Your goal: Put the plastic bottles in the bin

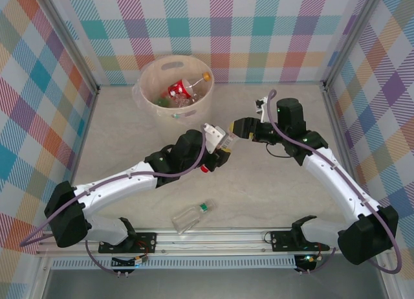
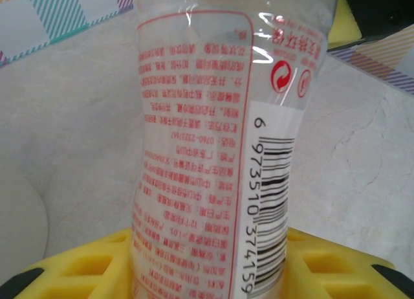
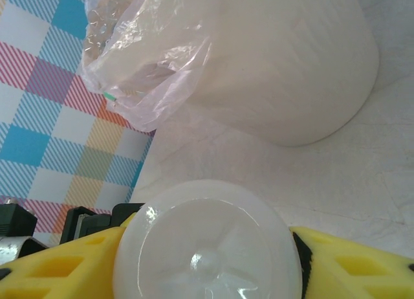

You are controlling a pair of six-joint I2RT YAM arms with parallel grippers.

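Pale worktop (image 1: 272,195) is mostly open, big round cream plastic bin (image 1: 194,110) sits back by the far wall, left of centre, with a few plastic bottles (image 1: 181,88) inside. Mid-worktop, a clear red-printed plastic bottle (image 2: 213,150) hangs between both arms: left fingers (image 2: 77,270) clamped on its body, right fingers (image 3: 65,266) closing around its base. A clear green-capped plastic bottle (image 1: 192,215) lies alone near the front edge.
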